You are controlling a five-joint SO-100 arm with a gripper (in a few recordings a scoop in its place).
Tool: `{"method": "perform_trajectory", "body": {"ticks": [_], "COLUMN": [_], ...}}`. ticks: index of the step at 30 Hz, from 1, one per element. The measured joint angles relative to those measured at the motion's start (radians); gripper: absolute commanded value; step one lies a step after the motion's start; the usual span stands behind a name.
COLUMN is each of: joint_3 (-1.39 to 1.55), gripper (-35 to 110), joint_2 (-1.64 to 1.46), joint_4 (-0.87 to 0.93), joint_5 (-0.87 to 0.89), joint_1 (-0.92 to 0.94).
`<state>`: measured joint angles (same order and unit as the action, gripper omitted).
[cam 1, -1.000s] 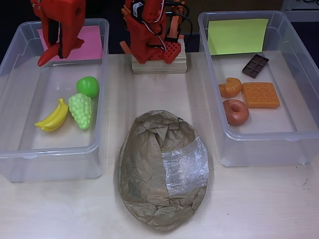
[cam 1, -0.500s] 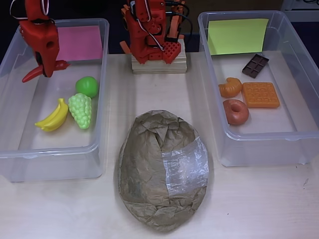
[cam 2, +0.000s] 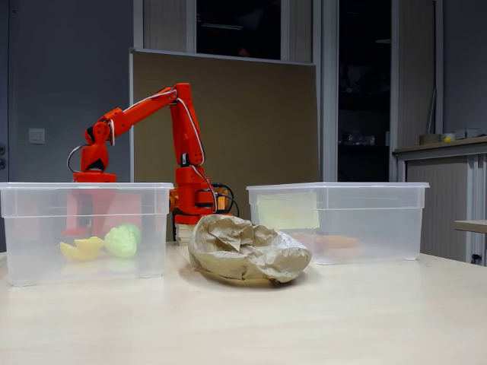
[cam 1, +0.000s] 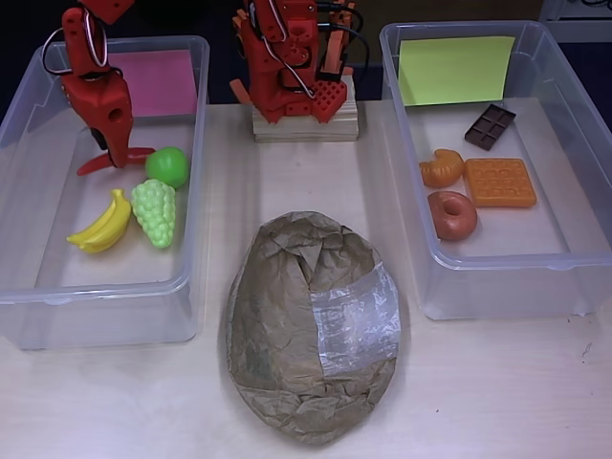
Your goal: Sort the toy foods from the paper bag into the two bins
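My red gripper (cam 1: 117, 156) reaches down into the left bin (cam 1: 196, 191), the one with the pink label (cam 1: 158, 81). It is shut on the red chili (cam 1: 96, 165), which lies low and nearly flat beside the green apple (cam 1: 169, 165). Green grapes (cam 1: 155, 212) and yellow bananas (cam 1: 100, 225) rest nearer the front of that bin. The right bin (cam 1: 497, 263) has a yellow-green label (cam 1: 454, 67) and holds the chocolate bar (cam 1: 490, 125), croissant (cam 1: 441, 168), waffle (cam 1: 500, 182) and donut (cam 1: 452, 214). Between the bins lies the crumpled paper bag (cam 1: 311, 325).
The arm's base (cam 1: 292, 57) stands on a wooden block at the back centre of the table. From the fixed view, the bag (cam 2: 243, 247) sits in front of the base, with the left bin (cam 2: 84, 228) and right bin (cam 2: 342, 220) on either side.
The gripper has come down from above the pink label into the left bin, carrying the red chili toward the bin floor beside the apple.
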<state>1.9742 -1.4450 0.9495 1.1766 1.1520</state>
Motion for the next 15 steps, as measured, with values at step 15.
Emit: {"method": "perform_trajectory", "body": {"ticks": [15], "joint_3": [0.012], "gripper": [28], "joint_2": [-0.225], "joint_4": [0.141], "joint_5": [-0.120], "joint_1": [-0.115]}}
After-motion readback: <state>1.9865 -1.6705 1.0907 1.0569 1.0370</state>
